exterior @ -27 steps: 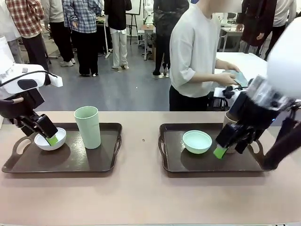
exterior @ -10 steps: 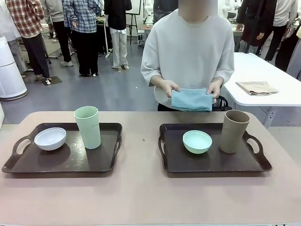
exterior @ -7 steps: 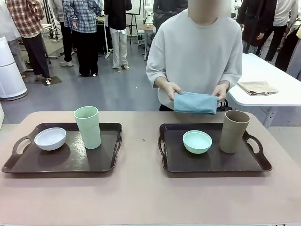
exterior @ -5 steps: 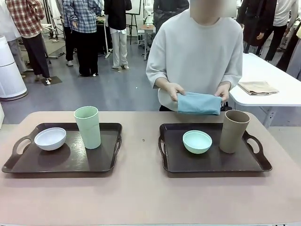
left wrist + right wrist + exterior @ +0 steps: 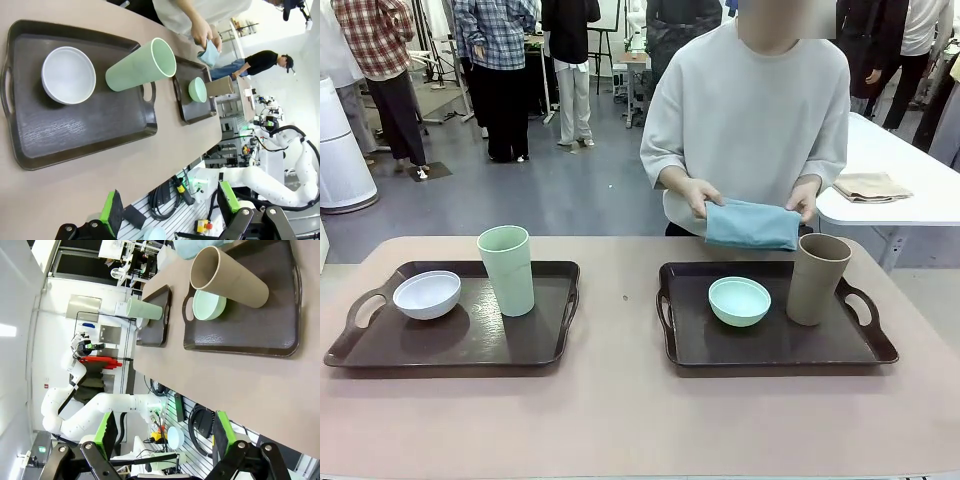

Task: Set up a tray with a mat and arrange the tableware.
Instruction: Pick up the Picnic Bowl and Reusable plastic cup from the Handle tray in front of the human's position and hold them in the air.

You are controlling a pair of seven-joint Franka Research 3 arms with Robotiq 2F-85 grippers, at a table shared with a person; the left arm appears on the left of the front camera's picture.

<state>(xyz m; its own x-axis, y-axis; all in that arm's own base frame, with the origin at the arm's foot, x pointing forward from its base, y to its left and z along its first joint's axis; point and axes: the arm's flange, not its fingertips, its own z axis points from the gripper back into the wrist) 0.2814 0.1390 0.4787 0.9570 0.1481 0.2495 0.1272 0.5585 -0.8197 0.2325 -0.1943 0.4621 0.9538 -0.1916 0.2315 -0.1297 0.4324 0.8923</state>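
Two dark brown trays with cut-out handles lay side by side on the pinkish-tan surface (image 5: 620, 420), well apart from each other. On the left tray (image 5: 470, 338) a small white bowl (image 5: 427, 294) sat near the left handle, round and shallow, glossy inside. Just beside it to the right stood the pale green cup (image 5: 507, 270), tall, handleless, widening slightly toward its rim, upright and not touching the bowl. On the right tray (image 5: 770, 348) a mint green bowl (image 5: 739, 300) of the same small round shape sat near the middle, and the brown cup (image 5: 817, 279), a matte tan-brown tumbler as tall as the green one, stood upright to its right, close to the bowl. All four pieces looked empty.

At the far edge of the surface a person in a pale grey top held a folded blue mat (image 5: 752, 224) with one hand (image 5: 698, 196) at its left end and the other hand (image 5: 807, 199) at its right end. The mat was soft cloth, folded into a thick oblong, raised just behind the right tray and touching neither tray nor cup.

The left arm's fingers (image 5: 112, 214) were spread wide with nothing between them, well back from the left tray. The right arm's fingers (image 5: 220, 434) were likewise spread and empty, well back from the right tray.
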